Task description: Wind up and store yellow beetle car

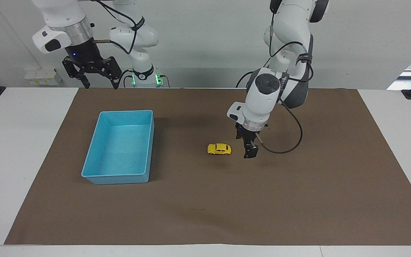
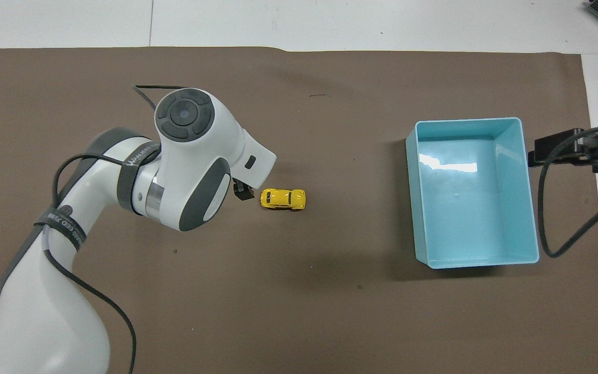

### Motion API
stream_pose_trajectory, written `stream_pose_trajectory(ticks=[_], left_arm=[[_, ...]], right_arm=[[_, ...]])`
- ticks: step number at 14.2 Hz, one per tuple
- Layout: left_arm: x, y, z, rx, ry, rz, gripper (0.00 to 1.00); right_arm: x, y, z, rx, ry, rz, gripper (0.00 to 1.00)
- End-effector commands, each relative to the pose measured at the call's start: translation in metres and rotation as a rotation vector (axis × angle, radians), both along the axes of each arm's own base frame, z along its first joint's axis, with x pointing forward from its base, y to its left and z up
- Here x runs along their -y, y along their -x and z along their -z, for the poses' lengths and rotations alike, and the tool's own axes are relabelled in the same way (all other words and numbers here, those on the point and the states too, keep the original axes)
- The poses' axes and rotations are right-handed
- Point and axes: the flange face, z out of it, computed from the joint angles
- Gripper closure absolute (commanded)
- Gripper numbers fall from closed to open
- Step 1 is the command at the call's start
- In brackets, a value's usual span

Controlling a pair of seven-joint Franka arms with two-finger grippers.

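Yellow beetle car, dark windows; light-blue bin; brown mat; white table.

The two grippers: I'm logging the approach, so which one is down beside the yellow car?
The left gripper, low over the mat just beside the yellow beetle car, not touching. The right gripper waits high, nearer the robots than the blue bin.
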Motion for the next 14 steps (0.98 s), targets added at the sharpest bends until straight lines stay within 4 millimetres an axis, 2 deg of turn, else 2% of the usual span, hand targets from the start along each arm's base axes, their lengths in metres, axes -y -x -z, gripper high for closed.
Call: stream_pose_trajectory(ticks=[1, 2, 4, 5, 6, 10, 14], left_arm=[[0.010, 0.018, 0.013, 0.013, -0.009, 0.048, 0.00], [0.020, 0.024, 0.017, 0.010, -0.011, 0.063, 0.00], [0.048, 0.038, 0.048, 0.007, -0.015, 0.097, 0.00], [0.069, 0.046, 0.064, 0.025, -0.009, 0.110, 0.00], [0.076, 0.049, 0.076, 0.026, -0.017, 0.104, 0.00], [0.082, 0.062, 0.088, 0.021, -0.070, 0.152, 0.00], [0.077, 0.067, 0.096, 0.007, -0.087, 0.141, 0.00]], right_arm=[[0.003, 0.006, -0.004, -0.007, -0.018, 0.024, 0.00], [0.002, 0.006, -0.004, -0.007, -0.017, 0.022, 0.00], [0.003, 0.006, -0.004, -0.007, -0.018, 0.024, 0.00], [0.003, 0.006, -0.004, -0.006, -0.018, 0.024, 0.00], [0.002, 0.006, -0.004, -0.005, -0.017, 0.022, 0.00], [0.002, 0.006, -0.004, -0.007, -0.017, 0.022, 0.00], [0.002, 0.006, -0.004, -0.007, -0.018, 0.022, 0.00]])
